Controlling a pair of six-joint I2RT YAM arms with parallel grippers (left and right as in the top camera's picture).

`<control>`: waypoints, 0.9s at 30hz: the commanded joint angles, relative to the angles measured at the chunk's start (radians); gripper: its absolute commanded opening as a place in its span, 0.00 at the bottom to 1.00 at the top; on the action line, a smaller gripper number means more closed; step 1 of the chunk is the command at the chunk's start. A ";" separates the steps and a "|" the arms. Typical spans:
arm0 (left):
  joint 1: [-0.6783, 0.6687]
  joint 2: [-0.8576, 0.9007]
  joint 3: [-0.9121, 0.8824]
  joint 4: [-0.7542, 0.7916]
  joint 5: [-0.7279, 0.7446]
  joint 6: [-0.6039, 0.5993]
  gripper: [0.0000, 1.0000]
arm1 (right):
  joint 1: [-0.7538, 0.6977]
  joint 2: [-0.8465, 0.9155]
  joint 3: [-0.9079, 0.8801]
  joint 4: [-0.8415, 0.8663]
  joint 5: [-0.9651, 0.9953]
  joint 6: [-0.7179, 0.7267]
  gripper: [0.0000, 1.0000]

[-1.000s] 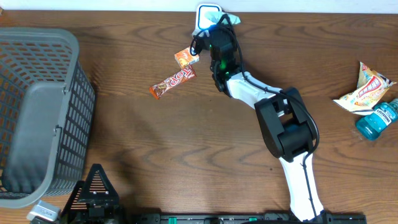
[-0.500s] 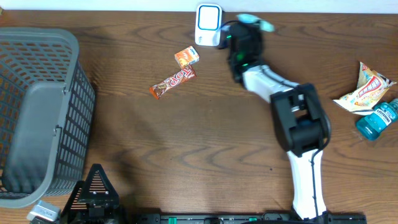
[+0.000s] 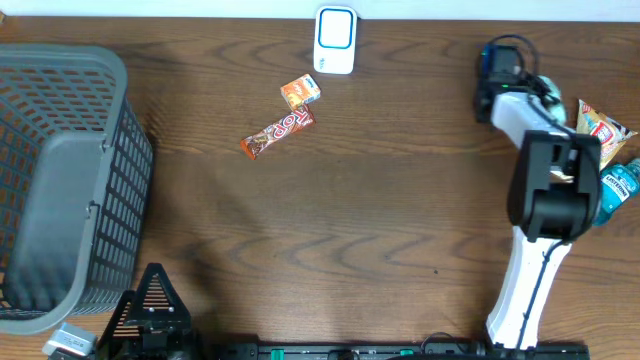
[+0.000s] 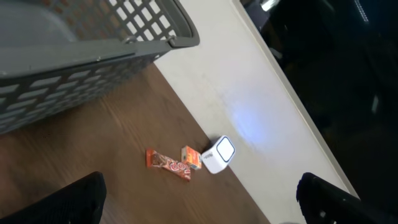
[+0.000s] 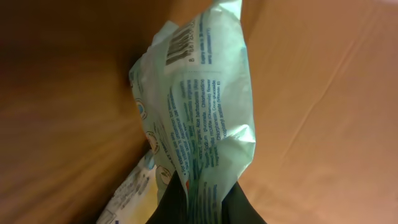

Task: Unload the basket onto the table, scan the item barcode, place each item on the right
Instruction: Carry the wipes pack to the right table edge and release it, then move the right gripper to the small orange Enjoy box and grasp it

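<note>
My right gripper (image 5: 202,208) is shut on a pale green packet (image 5: 208,106) with blue print. Its dark fingers (image 5: 171,202) pinch the packet's lower edge, and a barcode (image 5: 180,46) shows near its top end. Seen from overhead, the right gripper (image 3: 497,62) is at the far right of the table, well away from the white scanner (image 3: 334,40) at the back edge. My left gripper (image 4: 202,208) is open with nothing between its fingers, high at the front left, looking at the scanner (image 4: 219,154) from afar.
A candy bar (image 3: 277,133) and a small orange box (image 3: 300,92) lie just left of the scanner. A grey basket (image 3: 60,180) fills the left end. A snack bag (image 3: 597,130) and a blue bottle (image 3: 615,190) lie at the right edge beside the right arm.
The right arm has swung from the scanner to the table's right end, carrying the green packet. The left arm has not moved.
</note>
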 commanded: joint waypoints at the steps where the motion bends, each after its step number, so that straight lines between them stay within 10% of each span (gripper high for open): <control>1: 0.029 -0.005 -0.006 0.003 -0.010 0.016 0.98 | -0.058 -0.035 0.009 -0.064 0.014 0.282 0.01; 4: 0.041 -0.005 -0.006 0.004 -0.010 0.013 0.98 | -0.085 -0.036 0.009 -0.083 0.031 0.357 0.05; 7: 0.043 -0.005 -0.006 0.004 -0.010 0.005 0.98 | -0.086 -0.043 0.009 -0.082 0.044 0.407 0.51; 8: 0.043 -0.005 -0.006 0.004 -0.010 0.005 0.98 | -0.077 -0.052 0.009 -0.080 0.043 0.416 0.81; 10: 0.043 -0.005 -0.006 0.004 -0.010 0.005 0.98 | -0.057 -0.074 0.009 -0.064 0.036 0.424 0.99; 16: 0.043 -0.005 -0.006 0.004 -0.010 0.005 0.98 | 0.046 -0.183 0.009 -0.047 -0.137 0.456 0.99; 27: 0.043 -0.005 -0.006 0.004 -0.010 0.001 0.98 | 0.353 -0.279 0.009 -0.200 -1.117 0.592 0.99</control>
